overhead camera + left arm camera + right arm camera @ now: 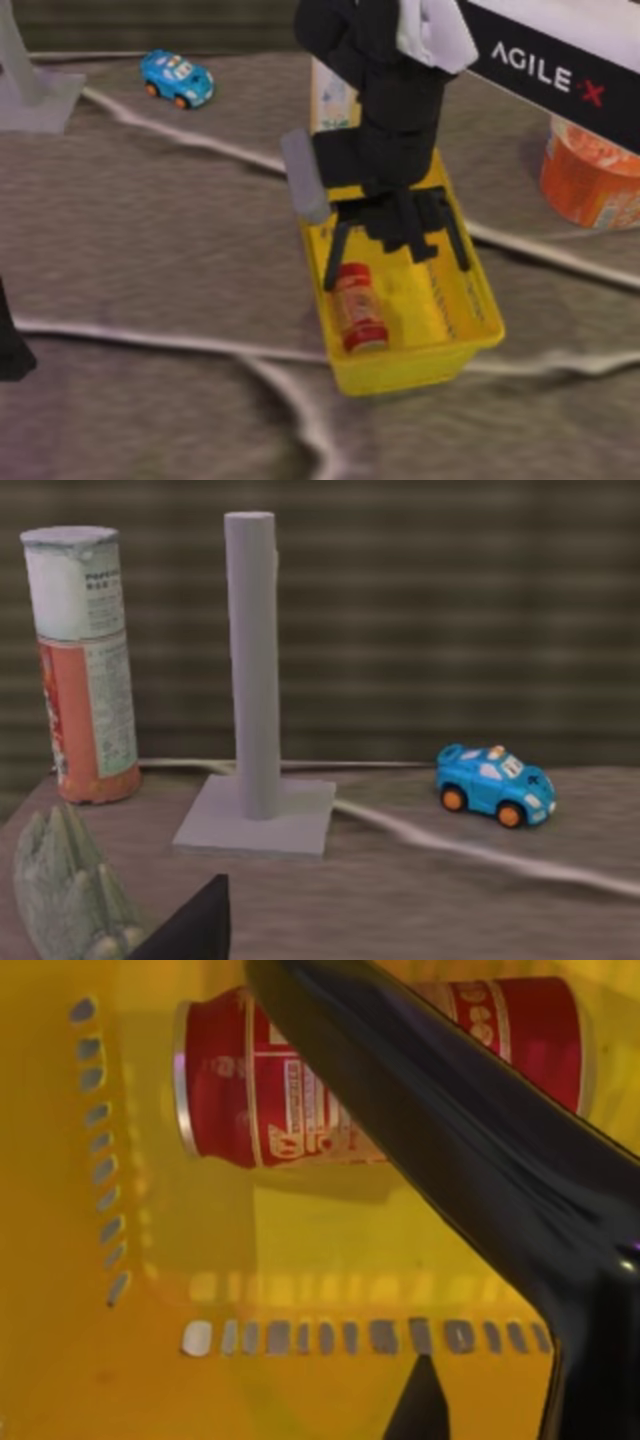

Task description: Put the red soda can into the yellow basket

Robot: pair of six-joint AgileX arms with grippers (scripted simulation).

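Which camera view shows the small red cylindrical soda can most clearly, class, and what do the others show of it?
The right wrist view: the small red cylindrical soda can lies on its side on the rectangular yellow plastic basket floor, label legible, partly crossed by a black finger. The top view shows it small, below the right end effector. The left wrist view misses it.

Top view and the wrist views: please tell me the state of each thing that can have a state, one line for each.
red soda can: lying on its side inside the basket, not held.
yellow basket: upright on the table, holding the can.
right gripper: above the basket, fingers open, empty.
blue toy car: on its wheels at the table's far left.
orange noodle tub: upright at the right edge.
tall canister: upright.
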